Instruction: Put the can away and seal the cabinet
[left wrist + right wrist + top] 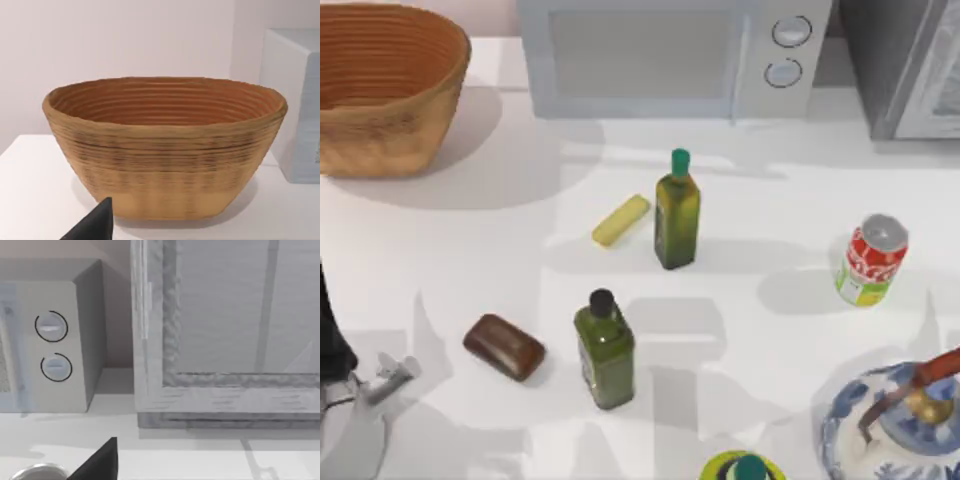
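Note:
The red can (pixel 872 260) with a silver top stands upright on the white table near the right side. Its silver rim (pixel 35 473) shows at the lower edge of the right wrist view. The grey cabinet (pixel 905 60) stands at the back right corner, and its framed front panel (pixel 225 330) faces the right wrist camera. I cannot tell whether its door is ajar. A dark tip of my right gripper (pixel 100 462) pokes in low, short of the cabinet. My left gripper (pixel 392 373) sits parked at the front left, and its dark tip (pixel 95 226) faces the basket.
A woven basket (pixel 390 90) stands at the back left and a white microwave (pixel 670 55) at the back middle. Two olive-green bottles (pixel 677 210) (pixel 605 348), a yellow block (pixel 620 220) and a brown bar (pixel 504 346) occupy the middle. A blue-white teapot (pixel 895 425) sits front right.

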Robot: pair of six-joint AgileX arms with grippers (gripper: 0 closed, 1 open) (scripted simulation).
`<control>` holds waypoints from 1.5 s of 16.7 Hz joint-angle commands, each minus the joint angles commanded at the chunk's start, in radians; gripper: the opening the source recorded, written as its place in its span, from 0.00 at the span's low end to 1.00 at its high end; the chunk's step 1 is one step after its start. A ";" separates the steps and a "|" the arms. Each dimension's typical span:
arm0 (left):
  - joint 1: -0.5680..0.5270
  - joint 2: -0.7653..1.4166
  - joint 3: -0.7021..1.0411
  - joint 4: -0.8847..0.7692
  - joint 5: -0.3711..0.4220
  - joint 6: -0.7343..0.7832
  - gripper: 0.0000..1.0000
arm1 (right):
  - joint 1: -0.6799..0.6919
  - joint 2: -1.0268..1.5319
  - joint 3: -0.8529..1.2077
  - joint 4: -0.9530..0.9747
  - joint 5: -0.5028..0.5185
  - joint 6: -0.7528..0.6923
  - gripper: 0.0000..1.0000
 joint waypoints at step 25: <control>0.000 0.000 0.000 0.000 0.000 0.000 1.00 | 0.453 1.489 0.705 -0.163 0.287 0.379 1.00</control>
